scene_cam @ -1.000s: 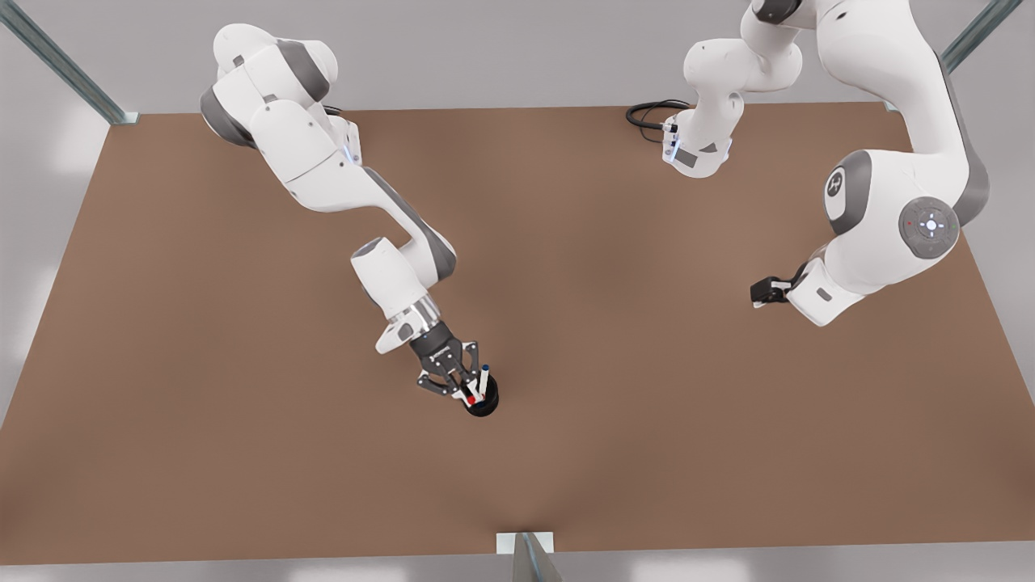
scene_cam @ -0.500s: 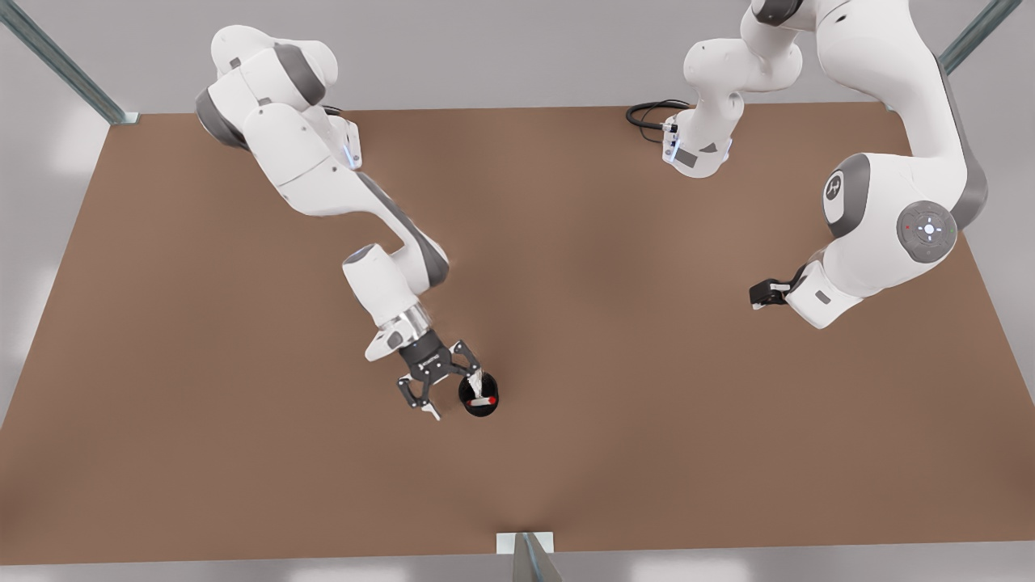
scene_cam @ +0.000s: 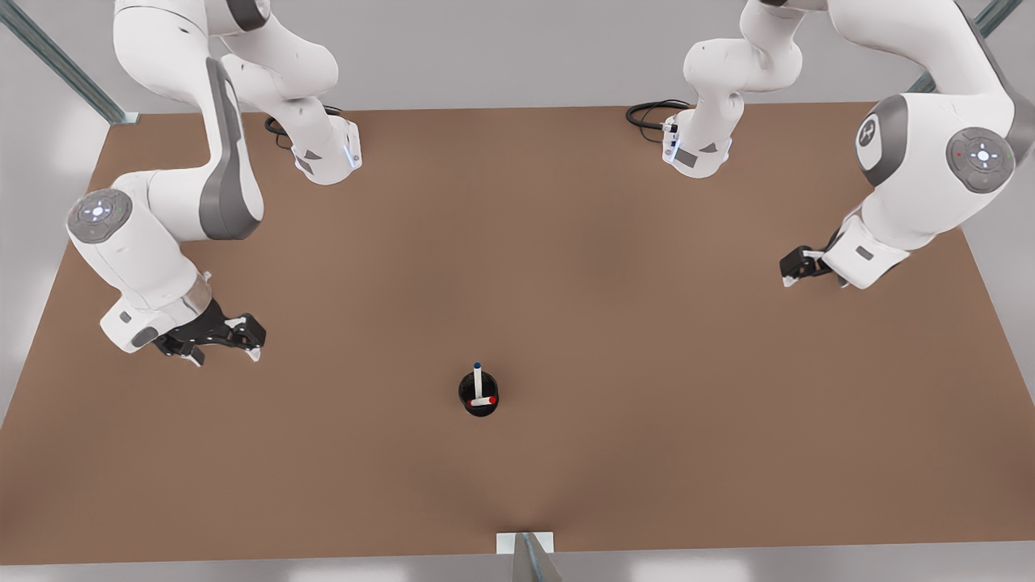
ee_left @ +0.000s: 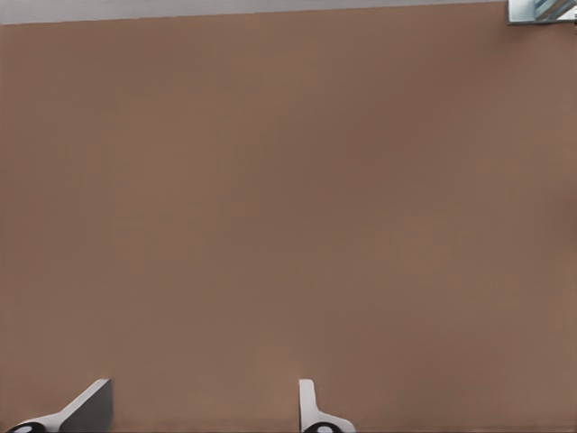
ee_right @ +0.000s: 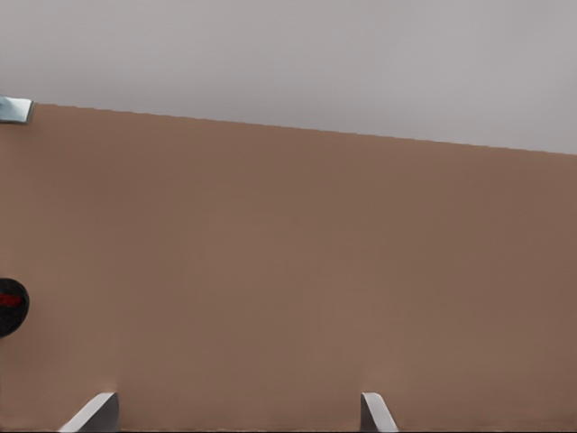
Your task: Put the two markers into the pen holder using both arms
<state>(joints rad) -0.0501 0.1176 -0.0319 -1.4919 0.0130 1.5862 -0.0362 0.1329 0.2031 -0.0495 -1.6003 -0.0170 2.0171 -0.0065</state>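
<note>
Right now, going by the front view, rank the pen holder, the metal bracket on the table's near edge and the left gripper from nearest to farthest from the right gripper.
Measured from the right gripper, at the front view's left:
1. pen holder, mid-table.
2. metal bracket, middle of the near edge.
3. left gripper, far over at the front view's right.

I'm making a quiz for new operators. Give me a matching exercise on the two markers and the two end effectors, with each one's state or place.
Things:
1. blue-capped marker
2. red-capped marker
3. left end effector
4. right end effector

States:
A. open, empty, at the front view's left
B. sticks up out of the pen holder
C. open, empty, at the front view's right
D. leans low across the pen holder's mouth

Pairs: 1-B, 2-D, 3-C, 4-A
</note>
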